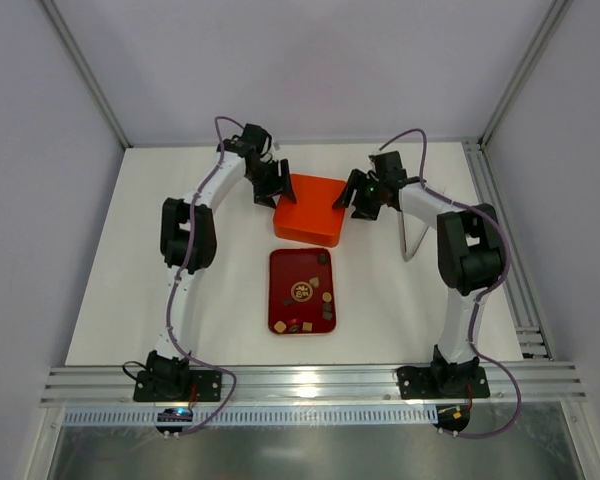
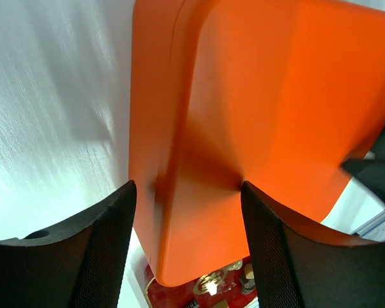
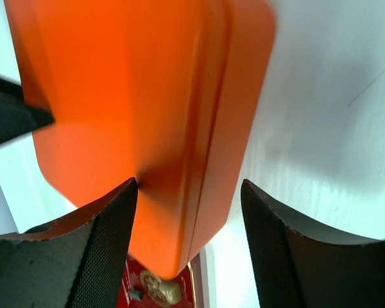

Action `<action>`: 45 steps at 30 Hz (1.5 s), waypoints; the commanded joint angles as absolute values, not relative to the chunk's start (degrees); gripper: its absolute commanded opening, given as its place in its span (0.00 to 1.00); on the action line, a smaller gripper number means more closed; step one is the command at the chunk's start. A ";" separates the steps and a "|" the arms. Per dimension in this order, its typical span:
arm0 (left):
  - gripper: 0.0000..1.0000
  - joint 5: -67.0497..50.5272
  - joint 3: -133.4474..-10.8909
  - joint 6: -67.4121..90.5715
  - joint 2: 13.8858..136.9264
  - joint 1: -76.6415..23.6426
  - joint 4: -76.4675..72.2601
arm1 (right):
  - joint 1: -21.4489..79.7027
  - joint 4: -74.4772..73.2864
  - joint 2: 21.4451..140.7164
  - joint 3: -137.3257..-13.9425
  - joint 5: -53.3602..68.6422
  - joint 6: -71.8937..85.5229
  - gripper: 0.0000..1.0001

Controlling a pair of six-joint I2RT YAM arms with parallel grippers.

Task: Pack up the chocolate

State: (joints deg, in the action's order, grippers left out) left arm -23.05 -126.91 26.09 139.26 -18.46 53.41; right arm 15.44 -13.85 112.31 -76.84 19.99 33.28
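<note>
The chocolate [image 1: 326,297] lies as several small brown and tan pieces on a dark red tray [image 1: 274,290] at mid-table. Just behind the tray sits a closed orange box [image 1: 310,208]. My left gripper [image 1: 270,190] is at the box's left rear corner and my right gripper [image 1: 358,200] at its right side. In the left wrist view the left gripper [image 2: 189,192] stands open astride the orange box [image 2: 256,96] edge, with chocolate [image 2: 247,273] on the tray below. In the right wrist view the right gripper [image 3: 189,189] is open over the orange box [image 3: 128,83] corner, bare table beside its right finger.
An aluminium rail [image 1: 310,385] runs along the near edge between the arm bases. Frame rails [image 1: 510,260] line the right side of the white table [image 1: 130,300]. White walls enclose the back and both sides.
</note>
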 commanded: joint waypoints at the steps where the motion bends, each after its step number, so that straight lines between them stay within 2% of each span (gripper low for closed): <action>1: 0.64 -11.52 -126.21 19.52 145.02 -18.81 62.92 | 12.75 -18.54 115.83 -84.09 18.81 32.52 0.69; 6: 0.65 -10.55 -126.39 18.20 145.11 -18.81 63.72 | 11.60 -20.47 120.93 -91.48 18.11 34.80 0.70; 9: 0.64 -10.63 -126.39 18.11 145.02 -18.81 63.90 | 11.51 -21.88 123.66 -94.65 17.40 35.07 0.66; 11: 0.65 -10.55 -126.47 18.11 145.02 -18.81 63.90 | 11.86 -22.24 124.45 -95.19 16.70 34.72 0.57; 16: 0.64 -10.46 -126.91 17.84 145.46 -18.81 64.34 | 13.53 -25.39 126.91 -97.28 12.41 32.52 0.54; 18: 0.64 -10.28 -126.91 17.84 145.63 -18.90 64.60 | 14.24 -27.15 128.58 -98.08 11.61 32.26 0.47; 21: 0.64 -10.02 -126.91 17.67 145.99 -19.07 64.95 | 14.76 -28.65 130.16 -98.62 10.11 31.99 0.41; 29: 0.65 -9.76 -127.35 17.40 147.04 -19.34 65.56 | 15.20 -31.18 131.13 -97.64 7.21 31.03 0.41; 41: 0.66 -9.58 -126.91 17.23 147.39 -20.39 66.27 | 17.40 -45.95 138.33 -110.56 2.81 30.15 0.37; 45: 0.66 -9.76 -126.91 17.14 147.30 -20.57 66.36 | 18.54 -52.64 142.29 -118.64 0.45 28.92 0.37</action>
State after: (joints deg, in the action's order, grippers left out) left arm -20.01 -130.39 21.69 140.42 -18.90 58.15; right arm 16.60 -37.28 134.21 -117.75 8.58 32.71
